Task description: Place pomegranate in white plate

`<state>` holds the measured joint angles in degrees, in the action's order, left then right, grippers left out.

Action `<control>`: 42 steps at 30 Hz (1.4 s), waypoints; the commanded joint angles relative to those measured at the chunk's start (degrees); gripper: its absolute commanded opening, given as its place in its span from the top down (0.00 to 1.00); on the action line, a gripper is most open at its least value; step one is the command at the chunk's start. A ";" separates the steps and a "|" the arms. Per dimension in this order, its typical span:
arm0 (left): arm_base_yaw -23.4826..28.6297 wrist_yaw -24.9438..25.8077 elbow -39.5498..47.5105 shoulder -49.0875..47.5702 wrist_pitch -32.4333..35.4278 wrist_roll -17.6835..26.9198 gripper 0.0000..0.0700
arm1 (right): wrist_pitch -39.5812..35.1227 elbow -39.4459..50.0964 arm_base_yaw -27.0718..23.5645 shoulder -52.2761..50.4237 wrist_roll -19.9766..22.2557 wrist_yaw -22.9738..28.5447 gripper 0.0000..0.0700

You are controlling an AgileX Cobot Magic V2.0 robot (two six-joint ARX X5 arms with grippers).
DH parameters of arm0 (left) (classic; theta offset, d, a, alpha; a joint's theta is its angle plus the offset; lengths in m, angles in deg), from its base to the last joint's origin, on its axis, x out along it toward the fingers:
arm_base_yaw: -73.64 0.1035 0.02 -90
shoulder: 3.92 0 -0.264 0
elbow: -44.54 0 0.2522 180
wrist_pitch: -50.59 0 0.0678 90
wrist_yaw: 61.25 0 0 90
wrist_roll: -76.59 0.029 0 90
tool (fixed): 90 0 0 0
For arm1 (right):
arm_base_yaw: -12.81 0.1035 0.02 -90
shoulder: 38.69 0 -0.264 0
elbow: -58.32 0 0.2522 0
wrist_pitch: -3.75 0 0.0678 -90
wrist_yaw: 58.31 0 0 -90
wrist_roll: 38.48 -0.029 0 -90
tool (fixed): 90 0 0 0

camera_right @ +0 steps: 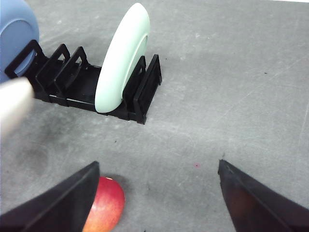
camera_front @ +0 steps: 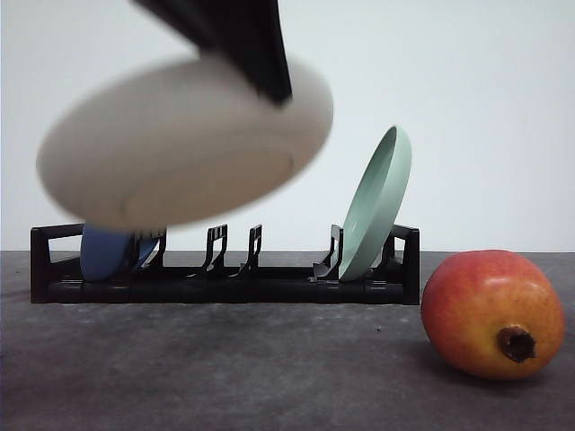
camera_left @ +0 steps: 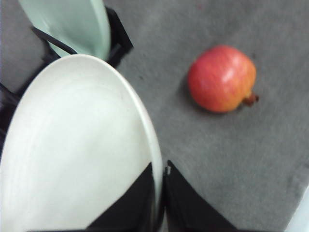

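— So, where's the pomegranate (camera_front: 492, 313)?
— Lying on the table (camera_front: 225, 368), right of the rack (camera_front: 225, 278).
— Grippers?
— Left gripper (camera_left: 159, 193) pinches the white plate (camera_front: 180, 144) aloft; right gripper (camera_right: 157, 193) gapes wide.

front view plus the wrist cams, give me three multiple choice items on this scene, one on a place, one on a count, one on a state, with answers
1. Where is the pomegranate?
A. on the table, to the right of the rack
B. in the rack
C. on the white plate

2. How many plates stand in the black rack?
A. none
B. two
C. four

3. What is the left gripper doing?
A. hanging open
B. holding the fruit
C. clamped on the white plate's rim

Answers:
1 A: it lies on the grey table by the rack's right end.
2 B: the blue plate and the pale green plate.
3 C: its fingers pinch the rim, plate lifted.
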<state>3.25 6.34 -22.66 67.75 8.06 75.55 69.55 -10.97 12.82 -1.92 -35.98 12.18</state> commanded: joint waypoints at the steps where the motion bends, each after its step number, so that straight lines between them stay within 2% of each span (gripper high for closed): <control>1: -1.15 -0.69 1.19 1.43 2.23 0.55 0.99 | -0.15 -1.14 0.21 0.24 -0.79 -0.07 0.29; 5: -2.24 -1.32 4.65 3.41 7.01 0.55 0.99 | -0.08 -1.14 0.26 0.24 -0.79 -0.07 0.29; 11: -2.88 -1.79 5.19 9.45 10.90 1.91 0.99 | 0.69 -1.14 0.26 0.24 -0.79 -0.07 0.29; 24: -3.85 -1.75 5.19 18.01 13.74 0.75 0.98 | 0.96 -1.14 0.26 0.24 -0.79 -0.07 0.29; 27: -3.83 -1.66 5.19 18.28 13.11 -1.68 0.86 | 0.96 -1.14 0.26 0.24 -0.79 -0.07 0.29; 31: -3.87 -1.51 5.19 18.26 13.23 -2.42 0.66 | 0.95 -1.14 0.26 0.24 -0.79 -0.08 0.29; 39: -3.87 -1.57 4.06 17.92 12.23 -2.67 0.48 | 0.97 -1.14 0.31 0.24 -1.33 -0.12 0.29; 42: -3.73 -1.86 2.10 16.23 10.36 -2.67 0.48 | 1.19 -1.14 0.31 0.24 -2.25 -0.79 0.29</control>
<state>0.27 4.85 -18.88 84.59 17.97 73.56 70.90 -10.97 13.04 -1.92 -37.13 11.72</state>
